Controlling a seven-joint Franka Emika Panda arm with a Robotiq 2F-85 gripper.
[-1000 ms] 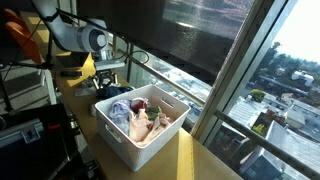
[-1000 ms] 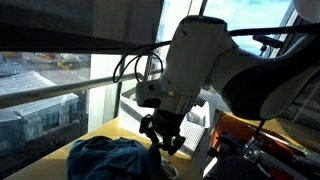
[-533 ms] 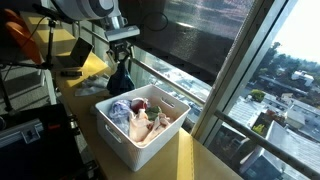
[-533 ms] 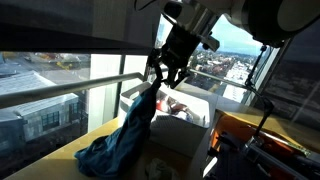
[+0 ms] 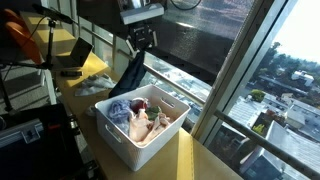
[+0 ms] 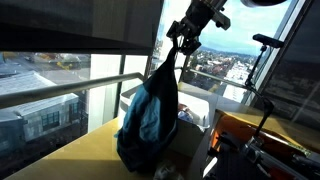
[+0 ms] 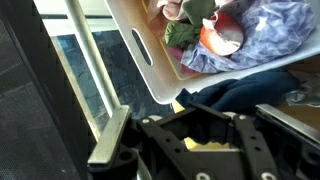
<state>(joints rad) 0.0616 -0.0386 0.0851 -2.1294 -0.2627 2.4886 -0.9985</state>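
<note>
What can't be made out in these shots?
Gripper jaws: backlit silhouette in one exterior view; dark and blurred in wrist view.
White bin contents: mostly hidden behind the hanging blue cloth in an exterior view.
Arm above the wrist: cut off by top edge in both exterior views.

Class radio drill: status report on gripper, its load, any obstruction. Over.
Gripper shut on dark blue fabric garment, held high. Garment hangs beside white plastic bin full of clothes. Grey metal window railing alongside; nothing else in the way.
</note>
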